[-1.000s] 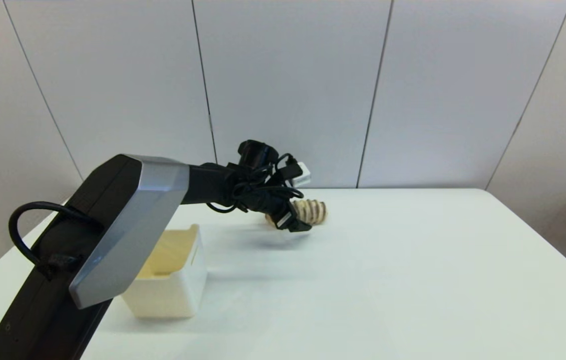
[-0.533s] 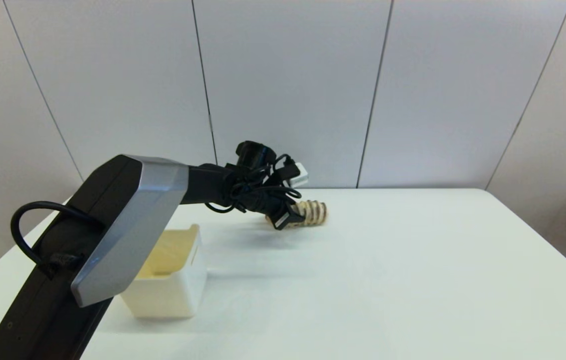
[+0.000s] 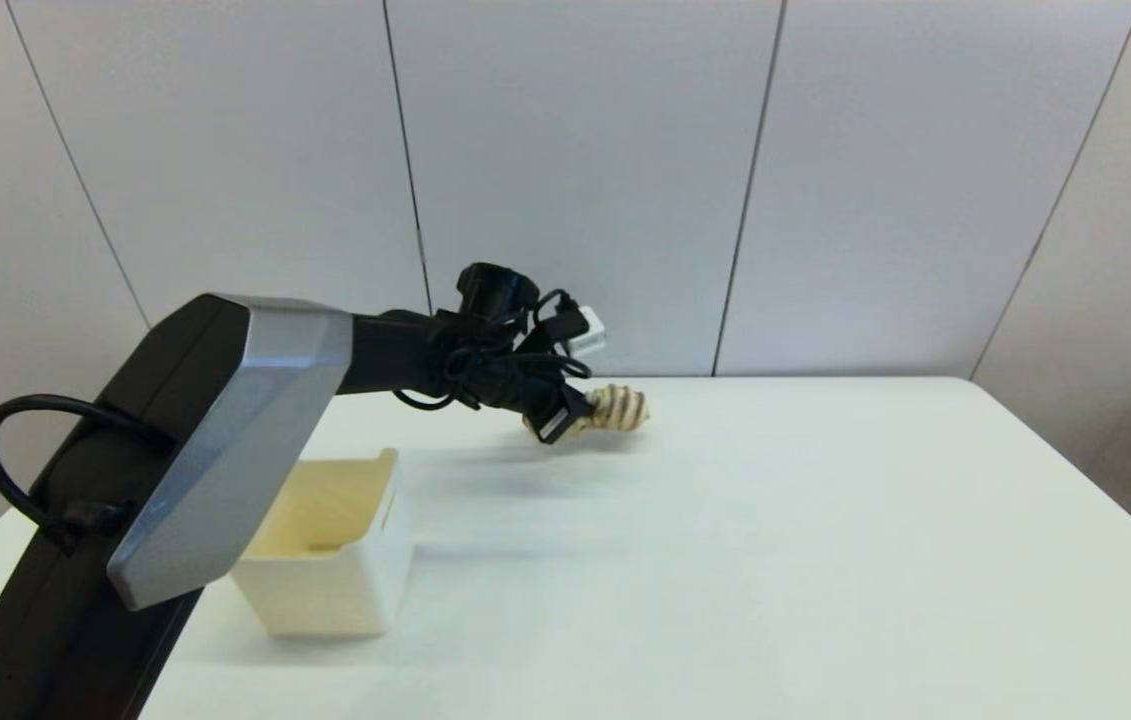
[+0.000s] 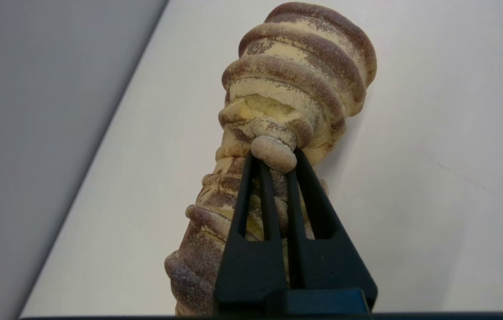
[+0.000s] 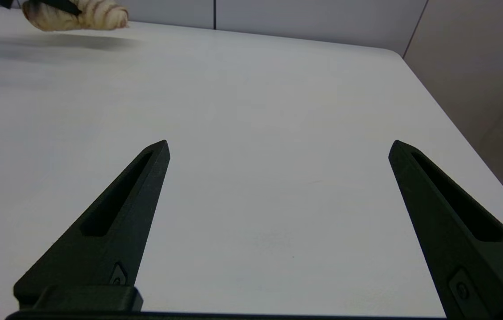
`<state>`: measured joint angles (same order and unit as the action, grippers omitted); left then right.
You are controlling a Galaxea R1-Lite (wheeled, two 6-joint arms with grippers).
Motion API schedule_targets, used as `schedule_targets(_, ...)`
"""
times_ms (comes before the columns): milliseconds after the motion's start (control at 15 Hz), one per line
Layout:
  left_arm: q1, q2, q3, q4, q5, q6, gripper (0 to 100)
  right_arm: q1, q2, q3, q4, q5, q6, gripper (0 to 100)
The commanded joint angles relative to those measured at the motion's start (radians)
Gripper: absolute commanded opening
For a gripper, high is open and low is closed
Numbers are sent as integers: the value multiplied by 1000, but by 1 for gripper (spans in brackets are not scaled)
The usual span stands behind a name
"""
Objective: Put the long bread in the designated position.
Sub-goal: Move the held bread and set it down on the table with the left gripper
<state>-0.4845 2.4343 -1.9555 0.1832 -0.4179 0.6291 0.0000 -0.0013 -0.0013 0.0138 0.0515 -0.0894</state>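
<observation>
The long bread (image 3: pixel 617 409), a tan loaf with dark brown ridges, hangs just above the far middle of the white table (image 3: pixel 725 560). My left gripper (image 3: pixel 565 418) is shut on it. In the left wrist view the two black fingers pinch the middle of the long bread (image 4: pixel 295 84), squeezing a ridge between their tips, my left gripper (image 4: pixel 274 156). The right wrist view shows the long bread (image 5: pixel 91 18) far off, lifted over its shadow. My right gripper (image 5: pixel 278 149) stands open over bare table, with nothing between its fingers.
A cream bin (image 3: pixel 340 560) with an open top stands on the near left of the table, partly behind my left arm (image 3: pixel 215 450). Grey wall panels (image 3: pixel 575 180) close the far side. The table's right edge (image 5: pixel 447 115) runs close to my right gripper.
My left gripper has risen and drawn slightly left with the long bread, lifting it off the table. The right arm has not moved.
</observation>
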Motion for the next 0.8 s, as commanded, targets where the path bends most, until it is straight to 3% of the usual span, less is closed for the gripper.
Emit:
schedule_targets(67,47,-83,9,64,-2,46,0,0,1,0,0,1,-1,100)
schedule_targets(267,87,-175,53,191,-4,63,0,0,1,0,0,1,-1,100)
schedule_targets(467,195,-264,98,271,-13,198,0,0,1,0,0,1,-1,100)
schedule_targets(800,385,-304,139,426,-133,429,0,0,1,1,0,1,-1,100)
